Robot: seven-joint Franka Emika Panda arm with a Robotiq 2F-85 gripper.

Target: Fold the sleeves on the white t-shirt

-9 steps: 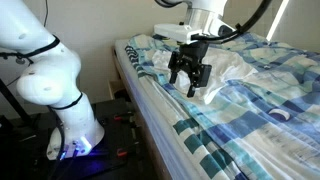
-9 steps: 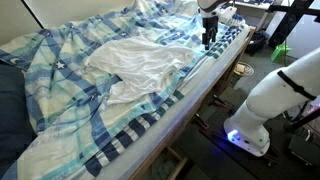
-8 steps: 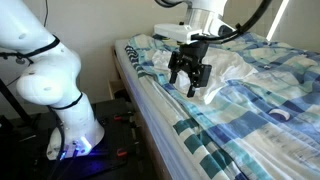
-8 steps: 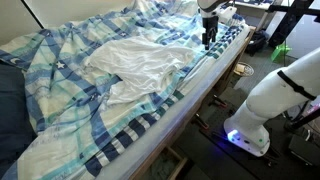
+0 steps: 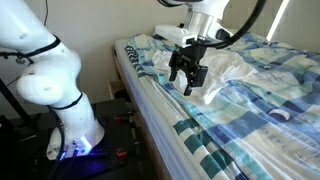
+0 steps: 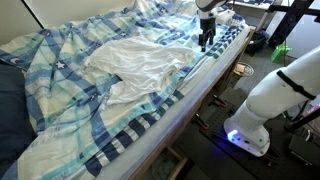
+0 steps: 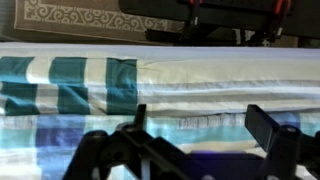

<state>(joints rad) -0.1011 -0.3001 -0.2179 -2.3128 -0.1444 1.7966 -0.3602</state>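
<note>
The white t-shirt (image 6: 140, 62) lies crumpled on the blue and white checked bedspread (image 6: 70, 120); it also shows in an exterior view (image 5: 228, 66). My gripper (image 5: 187, 82) hangs open and empty just above the bed's edge, beside the shirt's near end; in an exterior view (image 6: 206, 40) it is at the far right end of the shirt. In the wrist view the open fingers (image 7: 200, 125) frame striped bedspread (image 7: 170, 85), with nothing between them.
The robot's white base (image 5: 55, 85) stands on a black platform beside the bed, with its lit foot (image 6: 248, 135) near the bed's side. A patterned rug (image 7: 90, 15) lies on the floor below the bed's edge. Dark stands are behind the arm (image 6: 285, 25).
The gripper has shifted slightly down and toward the shirt; nothing was taken hold of.
</note>
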